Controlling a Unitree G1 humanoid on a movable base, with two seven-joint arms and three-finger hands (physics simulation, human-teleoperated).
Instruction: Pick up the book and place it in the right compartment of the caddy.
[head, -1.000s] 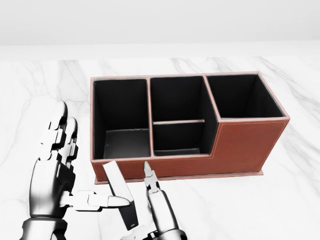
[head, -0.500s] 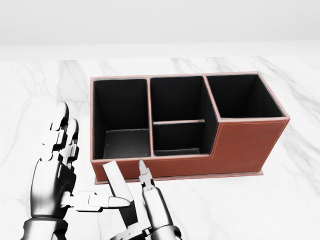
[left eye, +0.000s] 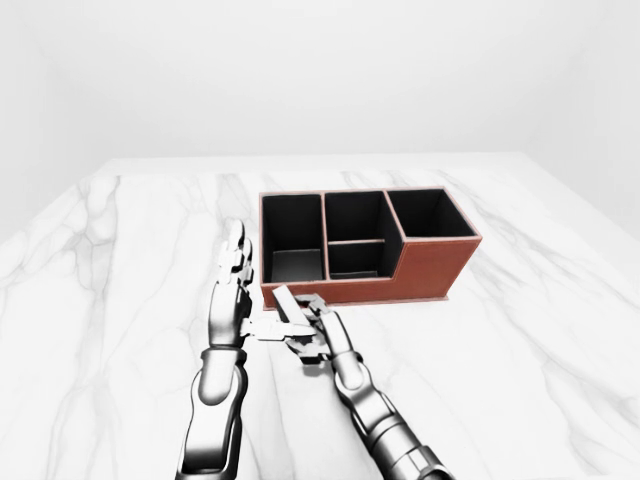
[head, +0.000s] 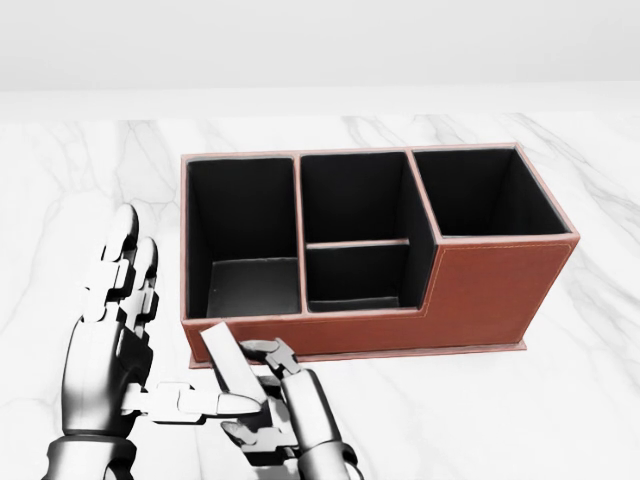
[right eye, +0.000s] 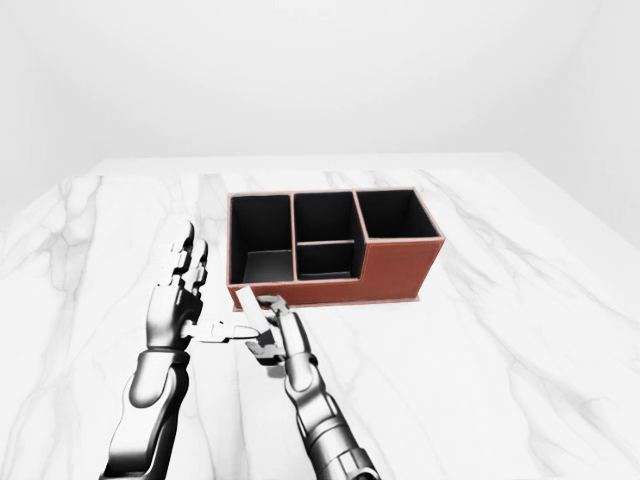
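Observation:
The book (head: 224, 362), a thin grey slab with a dark face, stands tilted just below the caddy's lower-left corner in the head view. My right hand (head: 268, 398) comes up from the bottom edge, its fingers curled round the book's lower half. To the left, my left hand (head: 150, 335) is open: fingers point straight up and the thumb reaches right to touch the book's side. The caddy (head: 490, 290) is brown leather with black lining. Its tall right compartment (head: 480, 195) holds nothing and lies up and to the right of both hands.
The caddy stands on a white marble table (head: 580, 400). Its left compartment (head: 245, 230) and the two small middle ones (head: 355, 235) hold nothing. The table's top edge (left eye: 300, 158) meets a plain pale wall.
My right hand's fingers, stretched out beside the book before, have curled shut round it. The book's top has shifted slightly left. My left hand has barely moved.

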